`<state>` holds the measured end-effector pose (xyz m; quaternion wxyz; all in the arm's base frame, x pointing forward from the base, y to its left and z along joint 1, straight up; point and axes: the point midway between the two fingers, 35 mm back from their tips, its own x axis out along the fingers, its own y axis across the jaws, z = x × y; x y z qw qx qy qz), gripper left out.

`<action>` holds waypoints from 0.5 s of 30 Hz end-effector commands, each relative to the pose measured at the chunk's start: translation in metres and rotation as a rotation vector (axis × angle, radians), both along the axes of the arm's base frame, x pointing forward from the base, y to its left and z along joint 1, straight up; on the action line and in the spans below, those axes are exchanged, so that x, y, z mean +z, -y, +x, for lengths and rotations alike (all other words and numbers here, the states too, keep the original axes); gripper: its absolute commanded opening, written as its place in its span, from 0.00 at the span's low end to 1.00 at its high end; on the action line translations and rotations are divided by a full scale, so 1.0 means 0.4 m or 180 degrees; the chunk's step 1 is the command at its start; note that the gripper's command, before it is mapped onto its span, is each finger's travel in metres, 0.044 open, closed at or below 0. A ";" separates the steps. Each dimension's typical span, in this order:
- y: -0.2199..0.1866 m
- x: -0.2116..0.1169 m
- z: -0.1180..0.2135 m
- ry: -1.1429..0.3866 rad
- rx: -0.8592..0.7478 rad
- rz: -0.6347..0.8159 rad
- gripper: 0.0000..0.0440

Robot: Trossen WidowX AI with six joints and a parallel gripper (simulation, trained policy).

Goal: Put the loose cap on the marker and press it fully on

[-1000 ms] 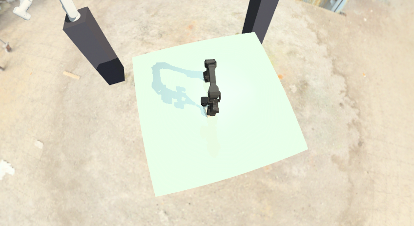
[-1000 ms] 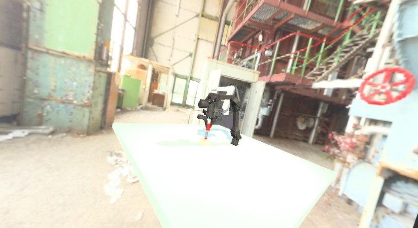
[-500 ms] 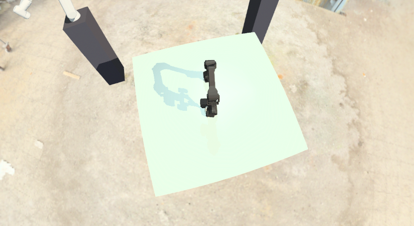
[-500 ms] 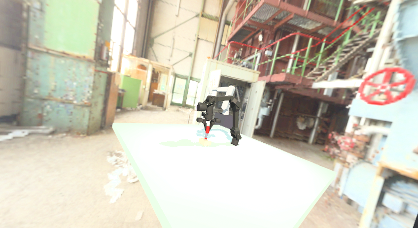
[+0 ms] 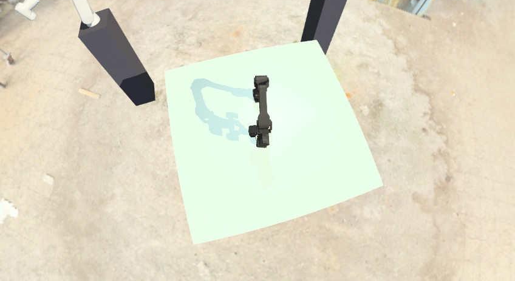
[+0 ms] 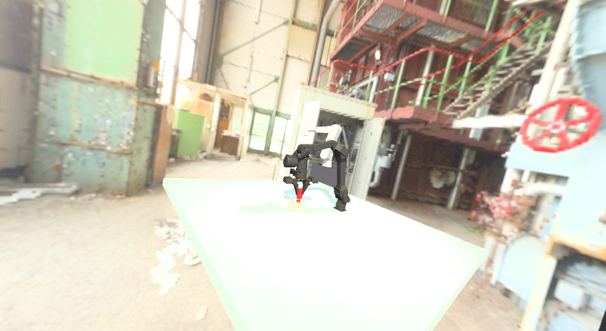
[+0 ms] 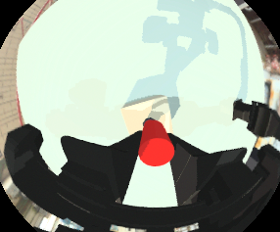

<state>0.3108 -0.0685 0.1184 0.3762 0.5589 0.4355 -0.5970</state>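
My gripper (image 6: 299, 190) (image 7: 154, 135) points down and is shut on the red cap (image 6: 299, 194) (image 7: 157, 152). The cap is upright, directly over the marker (image 6: 298, 199), and they look in line. A short length of the marker shows between the cap and the pale holder block (image 6: 296, 206) (image 7: 133, 116). Whether the cap touches the marker or is part way on cannot be told. In the wrist view the cap hides most of the marker. In the top view the arm hides the cap, marker and block.
The pale green table (image 5: 306, 192) (image 6: 339, 264) (image 7: 59, 63) carries the black arm (image 5: 263, 102) (image 6: 340, 171) and its shadow. Dark pillars (image 5: 115, 55) (image 5: 326, 19) stand beyond the table's edges, and a white arm (image 5: 82, 6) is mounted on one.
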 end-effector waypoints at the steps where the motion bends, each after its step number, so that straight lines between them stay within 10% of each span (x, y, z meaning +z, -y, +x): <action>1: -0.007 -0.038 -0.011 -0.0099 0.0059 0.0063 0.00; 15: 0.001 -0.072 -0.020 -0.0134 0.0189 0.0045 0.09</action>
